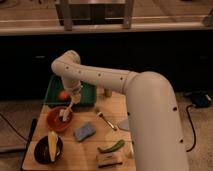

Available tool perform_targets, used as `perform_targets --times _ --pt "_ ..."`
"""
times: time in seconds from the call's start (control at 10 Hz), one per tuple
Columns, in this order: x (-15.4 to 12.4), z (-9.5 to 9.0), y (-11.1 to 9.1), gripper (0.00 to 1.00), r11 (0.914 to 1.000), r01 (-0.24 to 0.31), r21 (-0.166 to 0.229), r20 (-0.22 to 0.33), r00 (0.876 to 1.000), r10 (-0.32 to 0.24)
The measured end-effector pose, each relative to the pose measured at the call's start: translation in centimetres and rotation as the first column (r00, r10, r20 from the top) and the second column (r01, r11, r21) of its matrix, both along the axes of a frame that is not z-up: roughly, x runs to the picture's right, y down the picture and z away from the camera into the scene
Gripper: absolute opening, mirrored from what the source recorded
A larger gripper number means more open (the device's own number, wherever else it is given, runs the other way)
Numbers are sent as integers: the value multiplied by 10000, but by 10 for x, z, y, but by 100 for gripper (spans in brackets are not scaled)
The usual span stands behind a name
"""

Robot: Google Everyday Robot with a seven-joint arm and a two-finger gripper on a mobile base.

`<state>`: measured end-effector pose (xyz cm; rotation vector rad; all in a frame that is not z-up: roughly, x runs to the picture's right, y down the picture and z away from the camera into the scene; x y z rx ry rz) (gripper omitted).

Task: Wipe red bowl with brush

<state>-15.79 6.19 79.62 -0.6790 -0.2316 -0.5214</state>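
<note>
Near table's left edge, pincer (71, 101) grips brush (67, 111) inside red bowl (59, 119).

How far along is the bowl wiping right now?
Looks done: the brush is picked up, white handle running from the claw into the red bowl. In hand: the brush end sits inside the bowl. Left: wiping; how much is finished isn't visible.

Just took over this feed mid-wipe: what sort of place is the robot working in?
Probably a lab mock-up of a kitchen: a small wooden table carrying the red bowl, a green tray and a sponge. The gripper holds the brush in the bowl.
</note>
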Motion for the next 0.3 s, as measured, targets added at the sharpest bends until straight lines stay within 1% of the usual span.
perform_targets --times 0.3 --pt "6 6 -8 0 9999 -137 27 -183 9997 137"
